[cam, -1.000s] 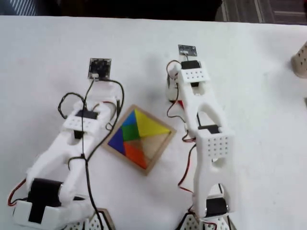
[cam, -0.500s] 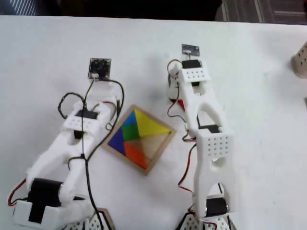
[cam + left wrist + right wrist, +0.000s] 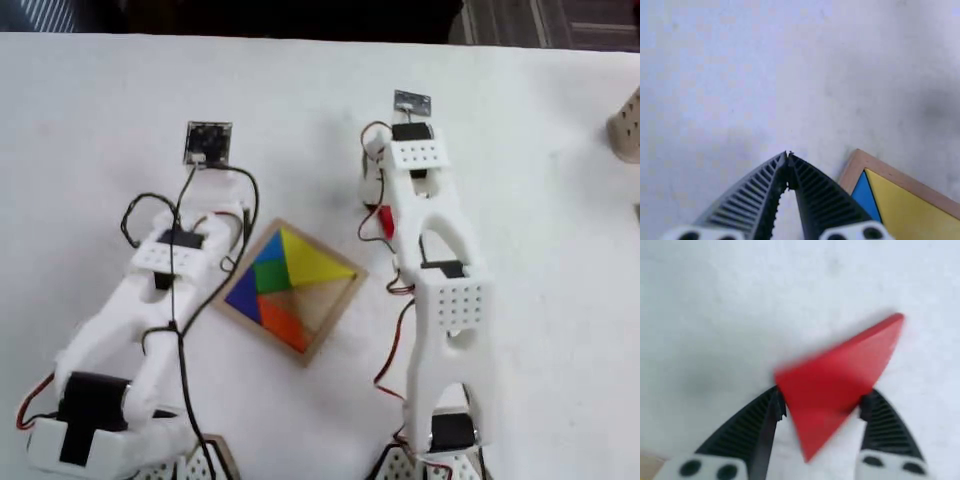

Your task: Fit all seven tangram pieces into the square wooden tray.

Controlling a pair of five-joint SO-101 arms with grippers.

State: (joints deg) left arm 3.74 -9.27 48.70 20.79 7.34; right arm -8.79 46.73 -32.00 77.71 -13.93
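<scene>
Your right end effector (image 3: 820, 395) is open only as far as the red triangle (image 3: 840, 370) is wide, and it grips that piece from both sides, one finger (image 3: 757, 422) against each edge, with the long point of the triangle sticking out past the tips over the white counter (image 3: 520, 150). You cannot tell from these pictures whether the piece touches the counter or hangs just above it. In the high view the red triangle (image 3: 386, 222) shows as a small red patch under the forward part of your right arm, beside the tray (image 3: 258, 330) but apart from its upper right edge. The tray lies between your two arms, turned so that its corners point like a diamond. It holds a yellow triangle (image 3: 310, 262), a green piece (image 3: 272, 270), two blue pieces (image 3: 245, 290) and an orange piece (image 3: 285, 320), and bare wood (image 3: 325, 305) shows along its lower right side. Your left end effector (image 3: 789, 156) is closed tip to tip with nothing between the fingers, and it sits low over the counter just beside a corner of the tray (image 3: 855, 165)
</scene>
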